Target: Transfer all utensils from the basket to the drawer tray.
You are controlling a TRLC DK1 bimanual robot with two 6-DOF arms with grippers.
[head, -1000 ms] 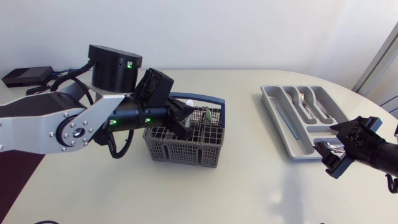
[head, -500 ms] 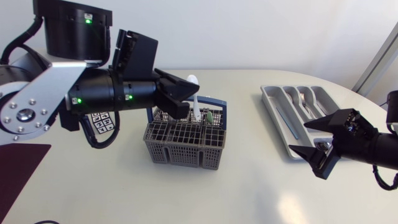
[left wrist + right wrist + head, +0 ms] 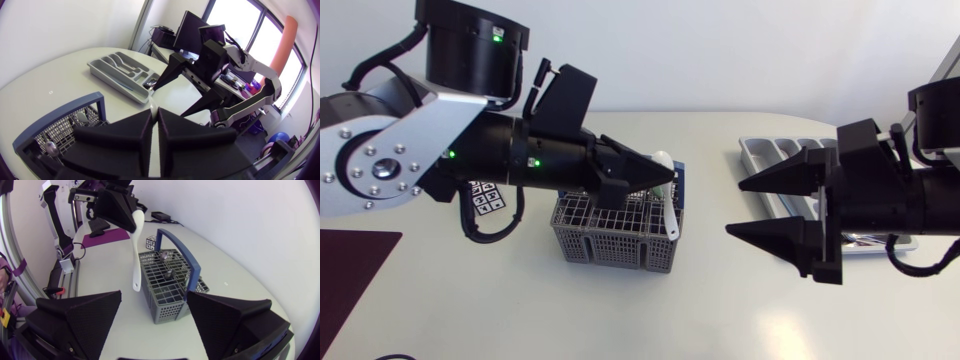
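Note:
My left gripper (image 3: pixel 655 176) is shut on a white long-handled spoon (image 3: pixel 667 196), held above the right end of the grey basket (image 3: pixel 610 240); the handle hangs down over the basket's rim. In the left wrist view the spoon (image 3: pixel 155 147) is a white strip pinched between the fingers (image 3: pixel 122 137). My right gripper (image 3: pixel 760 206) stands open a short way to the right of the spoon, its fingers pointing at it, with nothing between them. In the right wrist view the spoon (image 3: pixel 136 250) hangs ahead of the open gripper (image 3: pixel 154 294). The grey drawer tray (image 3: pixel 767 152) lies behind my right arm, mostly hidden.
The basket (image 3: pixel 167 282) has a blue handle (image 3: pixel 181 247) and holds a metal utensil (image 3: pixel 163 255). A small patterned cube (image 3: pixel 485 196) sits left of the basket, under my left arm. A purple mat (image 3: pixel 350 270) lies at the table's left edge.
My left gripper has lifted the white spoon out of the basket and carried it right. My right arm has swung from the tray toward the middle, now facing the spoon.

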